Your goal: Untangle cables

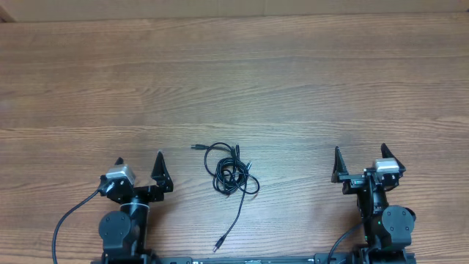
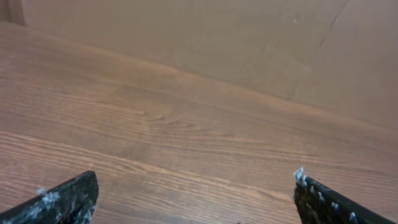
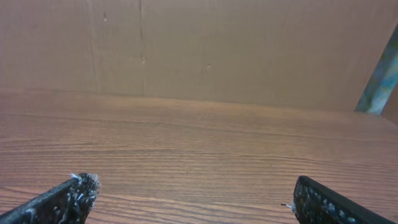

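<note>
In the overhead view we see a brown wood-grain surface [image 1: 234, 73], its streaks running from 9 to 3 o'clock, with a paler strip along its far edge at 12 o'clock. The cables [image 1: 229, 176] lie just below centre as a small, loose knot of thin black loops. One plug end [image 1: 196, 147] pokes out at 11 o'clock of the knot, and a single strand trails toward 6 o'clock to a second plug tip near the near edge. The left pincer [image 1: 139, 158] sits at 9 o'clock of the knot and the right pincer [image 1: 360, 148] at 3 o'clock. Both are released, their pointed black fingers spread wide, and both are well apart from the cords, with a broad run of wood from them toward 12 o'clock. In the left wrist view, the left pincer [image 2: 196, 176] shows two dark, rough, white-flecked fingers [image 2: 62, 199] at the lower corners, gaping over smooth wood that meets a flat tan board [image 2: 249, 43] at 12 o'clock. We see no cord here. In the right wrist view, the right pincer [image 3: 194, 182] stands just as wide over the same grain. The board rises behind it, and a grey-blue post [image 3: 379, 74] leans at 2 o'clock.
</note>
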Available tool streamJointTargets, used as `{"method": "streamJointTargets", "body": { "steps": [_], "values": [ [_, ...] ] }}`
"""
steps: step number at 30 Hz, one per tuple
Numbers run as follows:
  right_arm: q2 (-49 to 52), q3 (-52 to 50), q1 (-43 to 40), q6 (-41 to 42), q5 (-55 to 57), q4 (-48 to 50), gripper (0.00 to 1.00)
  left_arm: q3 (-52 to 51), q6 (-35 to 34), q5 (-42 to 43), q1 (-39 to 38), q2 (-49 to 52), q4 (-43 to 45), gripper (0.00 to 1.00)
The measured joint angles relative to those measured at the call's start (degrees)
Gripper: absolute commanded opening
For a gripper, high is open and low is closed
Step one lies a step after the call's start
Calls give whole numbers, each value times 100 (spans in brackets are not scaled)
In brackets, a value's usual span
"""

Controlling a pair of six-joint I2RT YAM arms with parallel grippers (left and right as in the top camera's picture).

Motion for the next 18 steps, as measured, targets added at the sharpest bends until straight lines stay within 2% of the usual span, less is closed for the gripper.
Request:
{"method": "streamJointTargets", "body": {
  "steps": [8, 18],
  "values": [
    [4, 0, 0, 0, -2, 0, 100, 774, 90, -66, 0, 0, -772, 100],
    [4, 0, 0, -2, -2, 4, 100, 1182, 129, -83, 0, 120, -984, 100]
  ]
}}
